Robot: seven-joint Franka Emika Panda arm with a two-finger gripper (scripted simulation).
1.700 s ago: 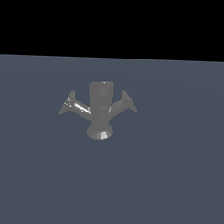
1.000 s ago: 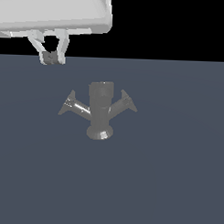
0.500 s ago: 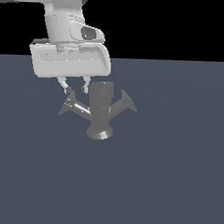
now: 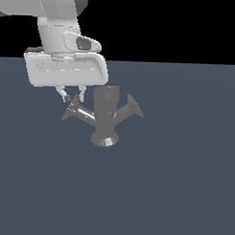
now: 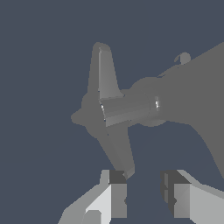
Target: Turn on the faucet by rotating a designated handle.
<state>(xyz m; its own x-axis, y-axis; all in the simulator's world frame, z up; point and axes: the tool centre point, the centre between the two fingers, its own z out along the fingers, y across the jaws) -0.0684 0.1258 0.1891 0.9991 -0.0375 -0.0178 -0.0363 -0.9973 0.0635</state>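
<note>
Above the handle [image 4: 77,112], the parted, empty gripper [image 4: 71,96] hovers beside the faucet [image 4: 106,120].

You cannot tell whether the gripper [image 4: 73,97] touches the handle [image 4: 80,112], the arm [image 4: 55,21] runs off the exterior view's top edge, and the fingers [image 5: 117,194] are cut by the wrist view's edge.

— How does the faucet [image 4: 105,116] stand?
— Upright on the dark surface, away from its far edge: a grey cylinder on a flared round foot.
— And the handle [image 4: 79,111]?
— It slants outward toward the exterior view's left, glossy-streaked, ending in blade-like spokes.
</note>
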